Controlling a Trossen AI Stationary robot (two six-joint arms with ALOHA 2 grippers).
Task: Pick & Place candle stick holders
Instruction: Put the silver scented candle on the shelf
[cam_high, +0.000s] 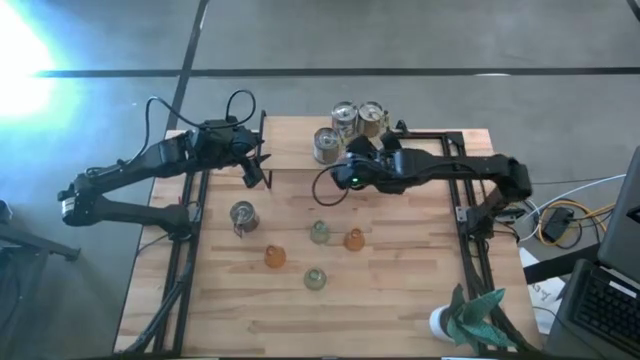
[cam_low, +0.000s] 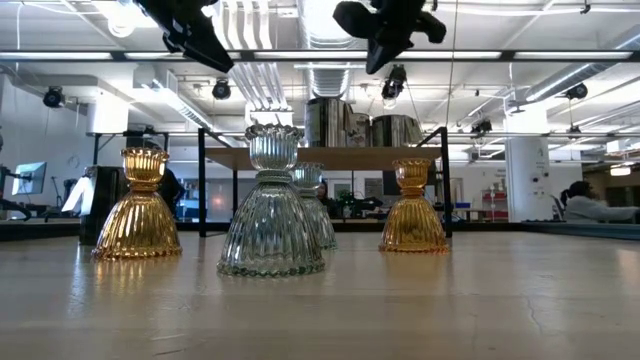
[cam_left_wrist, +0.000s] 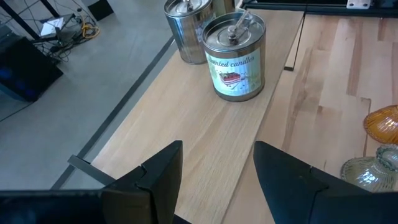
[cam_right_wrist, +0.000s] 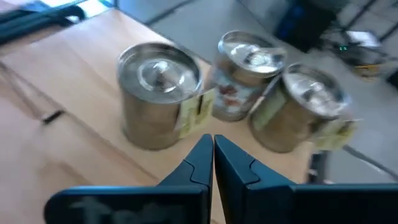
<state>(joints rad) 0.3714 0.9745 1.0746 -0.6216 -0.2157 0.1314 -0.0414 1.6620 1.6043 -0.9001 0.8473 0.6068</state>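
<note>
Three silver cans (cam_high: 345, 128) stand close together at the top middle of the wooden table (cam_high: 400, 290) in the high view, and a fourth silver can (cam_high: 243, 214) stands alone further left, near the middle of the picture. Below them four small glass holders sit apart from each other: an orange one (cam_high: 274, 257) at lower left, a second orange one (cam_high: 353, 239) to its right, a pale green one (cam_high: 319, 233) between them, and another green one (cam_high: 315, 279) lowest of all. In the low view the glass holders look like little ribbed bells standing mouth down. The right gripper (cam_high: 352, 172) hangs just below the three cans, in the middle of the high view. Its two fingers are pressed together with nothing between them, and its wrist view shows the closed tips pointing at the cans. The left gripper (cam_high: 254, 172) is up and to the right of the lone can, with its fingers (cam_left_wrist: 163, 180) held apart and nothing in them. A white pot with green leaves (cam_high: 470, 318) sits at the bottom right corner of the table.
</note>
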